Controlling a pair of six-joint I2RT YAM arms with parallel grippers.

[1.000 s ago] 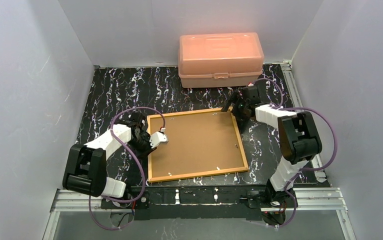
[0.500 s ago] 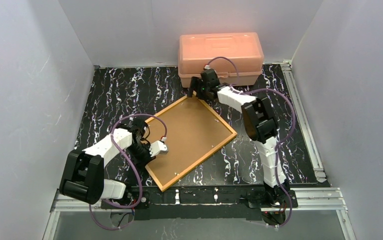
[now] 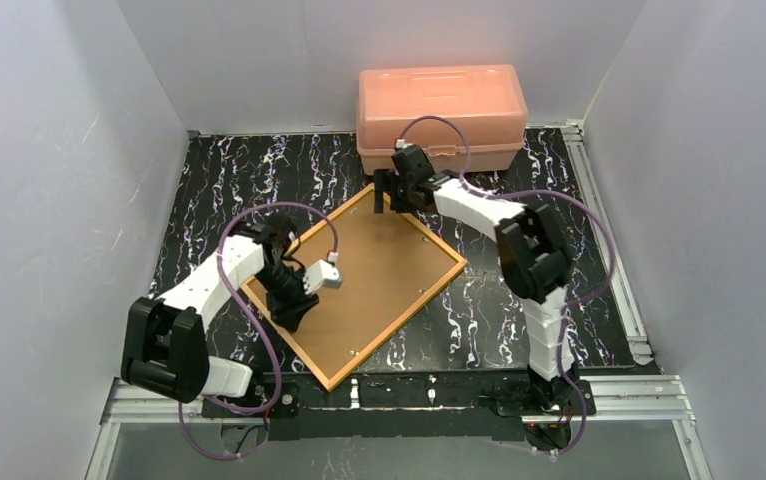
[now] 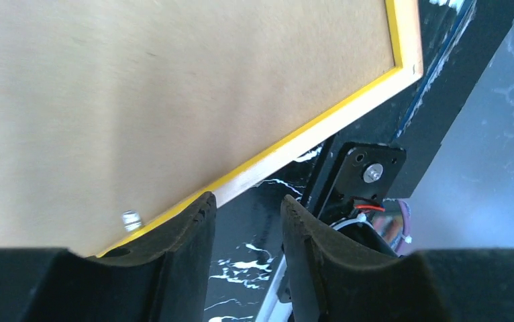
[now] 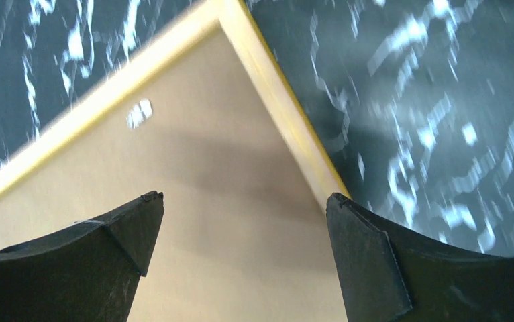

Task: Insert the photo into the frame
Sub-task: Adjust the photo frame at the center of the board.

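Observation:
The frame [image 3: 379, 270] lies face down on the black marbled table, turned like a diamond, showing its brown back and yellow-orange border. My left gripper [image 3: 292, 308] hangs over its near-left edge. In the left wrist view this gripper [image 4: 246, 201] is open by a narrow gap with only table between the fingers, and the frame [image 4: 174, 80] edge and a small clip [image 4: 130, 219] lie beside its left finger. My right gripper [image 3: 384, 195] stands wide open over the frame's far corner, seen as the right gripper [image 5: 244, 200] above the frame [image 5: 227, 168]. The photo is out of view.
A salmon-pink plastic box [image 3: 442, 105] stands shut at the back of the table, just behind the right gripper. Grey walls close in on the left, right and back. A metal rail [image 3: 599, 210] runs along the table's right side.
The frame has turned counter-clockwise. The right gripper swung left to the frame's far corner. The left gripper, shut before, has opened and moved over the frame's left edge.

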